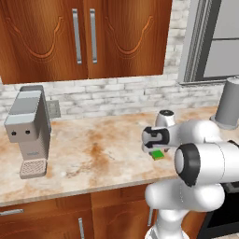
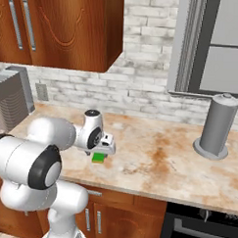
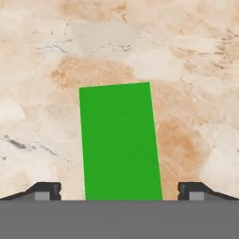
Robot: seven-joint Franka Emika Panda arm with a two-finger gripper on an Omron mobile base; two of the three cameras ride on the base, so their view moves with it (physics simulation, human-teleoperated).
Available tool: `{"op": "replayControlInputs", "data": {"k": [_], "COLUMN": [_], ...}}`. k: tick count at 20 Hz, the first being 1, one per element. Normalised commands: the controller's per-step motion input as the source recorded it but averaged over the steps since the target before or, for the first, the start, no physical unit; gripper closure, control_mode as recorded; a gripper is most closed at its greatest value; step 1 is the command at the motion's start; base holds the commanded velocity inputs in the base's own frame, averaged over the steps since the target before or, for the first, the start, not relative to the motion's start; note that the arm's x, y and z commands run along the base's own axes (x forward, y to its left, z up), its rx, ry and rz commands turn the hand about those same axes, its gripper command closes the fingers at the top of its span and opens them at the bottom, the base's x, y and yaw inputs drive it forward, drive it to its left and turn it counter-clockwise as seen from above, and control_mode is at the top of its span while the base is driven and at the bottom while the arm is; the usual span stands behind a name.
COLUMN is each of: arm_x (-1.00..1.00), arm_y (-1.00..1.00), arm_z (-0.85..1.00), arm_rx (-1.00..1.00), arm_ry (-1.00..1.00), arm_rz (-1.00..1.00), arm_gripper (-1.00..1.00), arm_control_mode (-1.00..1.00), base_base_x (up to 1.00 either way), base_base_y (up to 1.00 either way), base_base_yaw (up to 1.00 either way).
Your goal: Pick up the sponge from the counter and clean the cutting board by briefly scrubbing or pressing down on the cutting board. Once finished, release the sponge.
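At the far left of your left base view, a grey boxy coffee machine (image 1: 29, 130) stands on the long beige-pink marbled stone worktop (image 1: 93, 154), under brown wooden wall cabinets (image 1: 84, 37). A small grey wall socket (image 1: 54, 108) sits just beside it on the pale brick backsplash.

Move right and you reach the white arm, folded low with its elbow bulging toward the camera and its wrist reaching over the front part of the worktop. The hand points straight down, so the gripper (image 1: 158, 150) hangs directly above the small bright green rectangular sponge (image 1: 158, 155). The sponge lies flat on the worktop near the front edge. Further right, a tall grey cylindrical canister (image 1: 229, 103) stands well apart from it, below the window frame.

In your hand view the sponge (image 3: 120, 142) lies lengthwise between the two dark fingers (image 3: 44, 191), one tip showing on each side of it at the bottom edge. The fingers are spread wider than the sponge, with bare worktop visible between each tip and the green block. They are not touching it.

In your right base view the sponge (image 2: 98, 158) peeks out just beneath the hand.
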Motion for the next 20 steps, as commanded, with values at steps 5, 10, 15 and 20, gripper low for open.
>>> {"op": "replayControlInputs", "data": {"k": [5,10,15,20], "arm_x": [0.17,0.25,0.24,0.07], "arm_y": [0.0,0.0,0.0,0.0], "arm_z": [-0.19,-0.15,-0.16,-0.25], "arm_rx": [0.0,0.0,0.0,0.0], "arm_ry": [0.05,0.03,0.02,0.0], "arm_rz": [0.0,0.0,0.0,0.0], "arm_gripper": [-1.0,-1.0,-1.0,1.0], "arm_control_mode": [-1.0,-1.0,-1.0,-1.0], "base_base_x": [0.0,0.0,0.0,0.0], "base_base_y": [0.0,0.0,0.0,0.0], "base_base_yaw": [0.0,0.0,0.0,0.0]}}
